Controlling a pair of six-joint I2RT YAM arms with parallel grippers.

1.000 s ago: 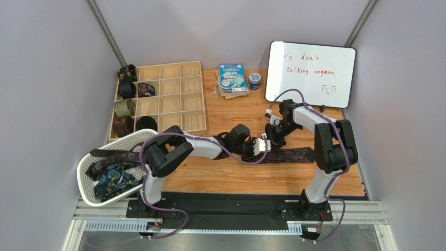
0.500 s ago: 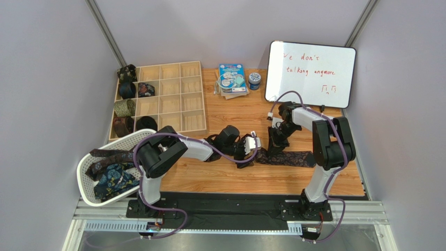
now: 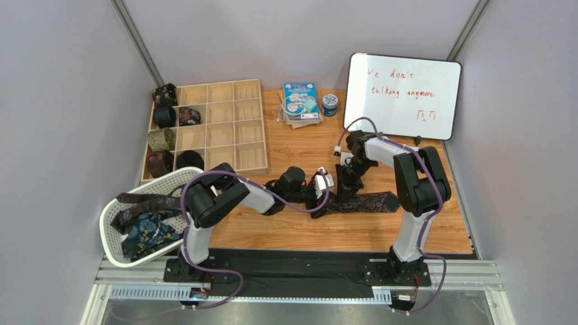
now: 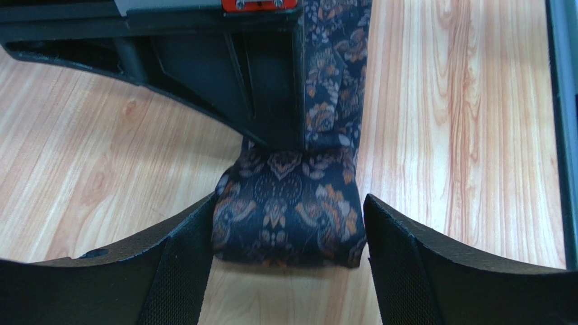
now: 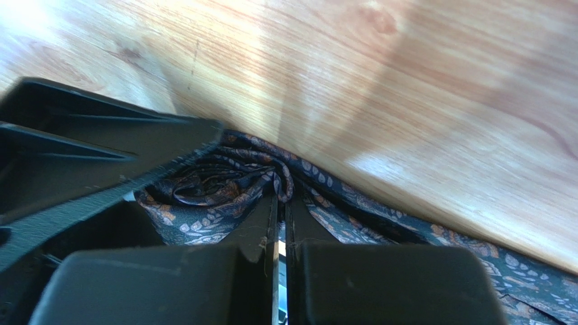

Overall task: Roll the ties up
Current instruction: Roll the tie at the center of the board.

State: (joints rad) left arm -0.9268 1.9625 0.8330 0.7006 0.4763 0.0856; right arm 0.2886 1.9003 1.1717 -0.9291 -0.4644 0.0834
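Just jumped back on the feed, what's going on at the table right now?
Both arms are working one dark patterned tie lying on the table. The right gripper is shut on bunched fabric; the left gripper is open, its fingers straddling the tie's folded end. Rolled ties sit in the wooden tray, and more lie loose in the white basket.

The tie (image 4: 288,210) is soft patterned cloth with a slight sheen. The table (image 4: 448,122) is smooth, light-grained wood. The fingers (image 4: 407,264) of the left gripper (image 4: 286,203) are matt black, finely ribbed.
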